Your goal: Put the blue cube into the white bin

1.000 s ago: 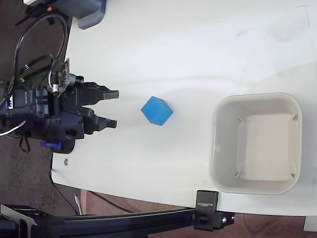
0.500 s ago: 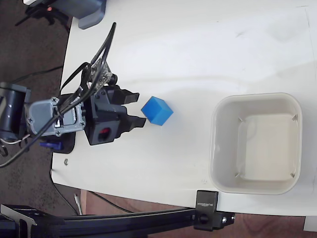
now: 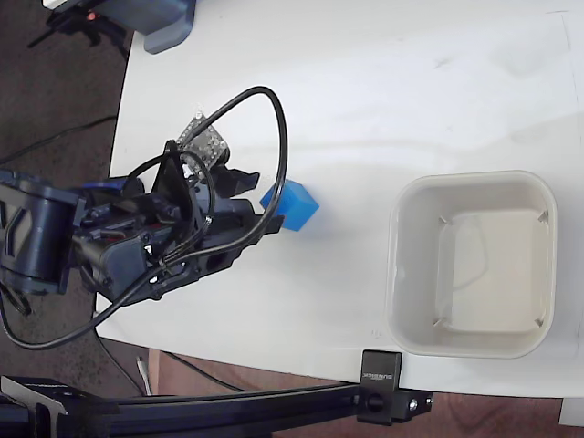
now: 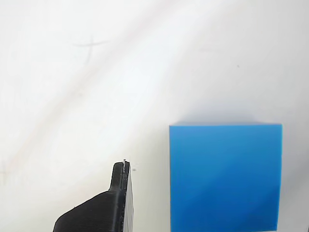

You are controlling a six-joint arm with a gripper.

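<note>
Hand [image 3: 260,196] low over the desk [image 3: 383,91], reaching toward the right of the fixed view. Its two dark fingers stand spread apart — open, nothing held. Upper finger tip sits just above-left of the cube, lower finger tip at the cube's left corner; whether either touches it cannot be told from the fixed view. Wrist view shows one finger [image 4: 104,208] only, at the bottom, with a strip of bare desk between it and the cube's left face. The other finger is out of that view.

Blue cube [image 3: 291,204] lies directly ahead of the fingertips, flat on the desk, turned so a corner points back at the hand in the fixed view. In the wrist view it fills the lower right, the blue cube [image 4: 225,176] showing one plain face, edges crisp, no marks.

Handling, as a judgement: looks solid and stiff, light, matte faces — likely good friction, no crush risk. Best hold is across two opposite flat faces, mid-height; pinching on corners would let it twist out. The cube sits off to one side of the visible finger, so the hand probably needs to centre on it before closing.

Farther ahead, well beyond the cube: white bin [image 3: 401,274], upright, open-topped, nothing seen inside.
</note>
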